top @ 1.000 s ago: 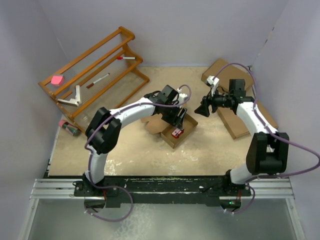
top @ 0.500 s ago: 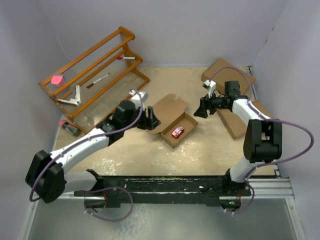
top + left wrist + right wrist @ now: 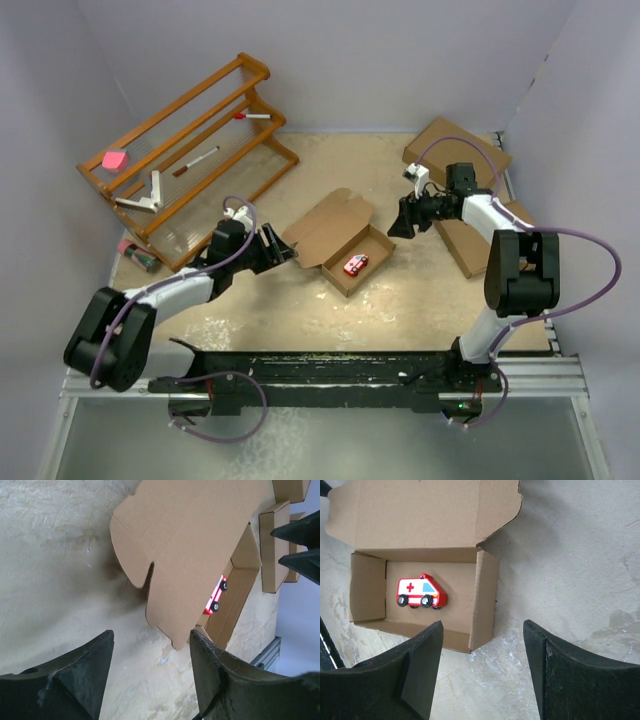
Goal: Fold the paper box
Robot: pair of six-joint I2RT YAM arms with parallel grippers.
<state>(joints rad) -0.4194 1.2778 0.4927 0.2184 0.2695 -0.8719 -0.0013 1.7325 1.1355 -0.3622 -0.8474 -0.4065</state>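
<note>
The paper box [image 3: 372,246] lies in the middle of the table as a shallow tray with its notched lid [image 3: 325,222] laid open to the upper left. A red and white toy ambulance [image 3: 353,265] lies inside. My left gripper [image 3: 280,247] is low over the table just left of the lid, open and holding nothing. In the left wrist view the lid [image 3: 190,545] lies ahead of the left gripper [image 3: 150,640]. My right gripper [image 3: 400,222] hovers right of the box, open and empty. In the right wrist view, the right gripper [image 3: 482,627] is near the tray's end wall [image 3: 485,600], with the ambulance [image 3: 420,592] inside.
A wooden rack [image 3: 190,150] stands at the back left with a pink block [image 3: 115,159] and pens on it. Flat brown boxes [image 3: 455,150] lie at the back right, another [image 3: 470,245] under the right arm. A small dark object [image 3: 140,258] sits by the rack's near end.
My left arm has pulled back from over the box to the left, leaving the lid open. The right gripper has shifted only slightly.
</note>
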